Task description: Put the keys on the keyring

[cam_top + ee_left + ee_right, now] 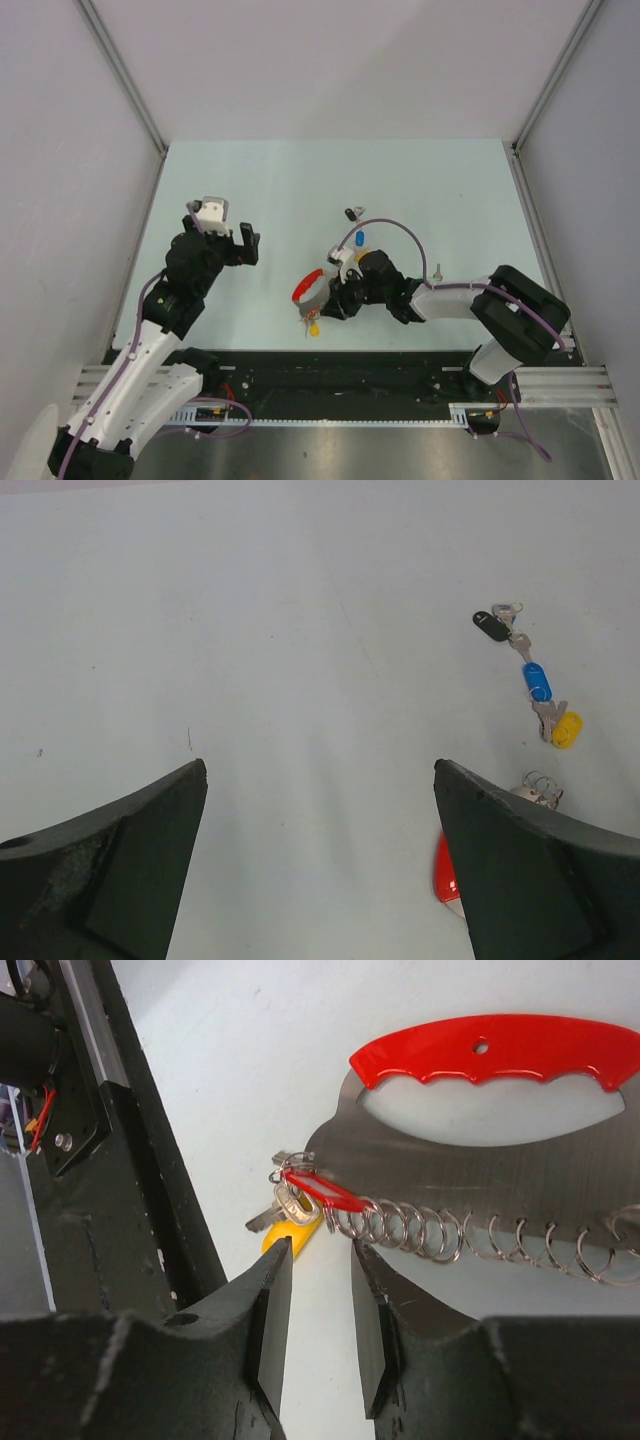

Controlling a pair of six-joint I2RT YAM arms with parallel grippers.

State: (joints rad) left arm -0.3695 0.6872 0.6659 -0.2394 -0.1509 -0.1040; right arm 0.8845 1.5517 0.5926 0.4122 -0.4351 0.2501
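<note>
Keyring [480,1165] flat on table [250,180], mid-width, toward near edge. Red handle on far side from right wrist camera, row of wire loops [430,1232] along near side of metal plate. Red-tagged key [322,1192] at end of loop row, touching or threaded on end loop, cannot tell which. Yellow-tagged key [292,1240] tucked just under it, partly hidden by a fingertip.

Right gripper [320,1260] low over table, tips just short of end loops and red tag. Fingers narrowed to a slim gap, bare table showing between pads, nothing held. Left gripper [320,775] well apart on left side, fingers spread to full width, nothing in them.

Risks, by judgement:
- Closing from here likely to pinch loop wire together with tag, dragging whole keyring instead of one key.
- Plate not pinned, so any push from tips likely to slide or spin it, with left gripper too far off to steady it.
- Tag thin and flat against table, easy to slip from pads.
- Yellow-tagged key likely to come along or get shoved toward black rail [150,1190] just beside.

Around: black-tagged key [490,626] and blue-tagged key [537,680] loose in a line farther back. Another yellow tag at end of that line in left wrist view, same key or a second one, cannot tell. Right forearm arched between those keys and keyring in top view, blocking a straight reach across. Small item [437,270] beside right forearm, too small to identify.
</note>
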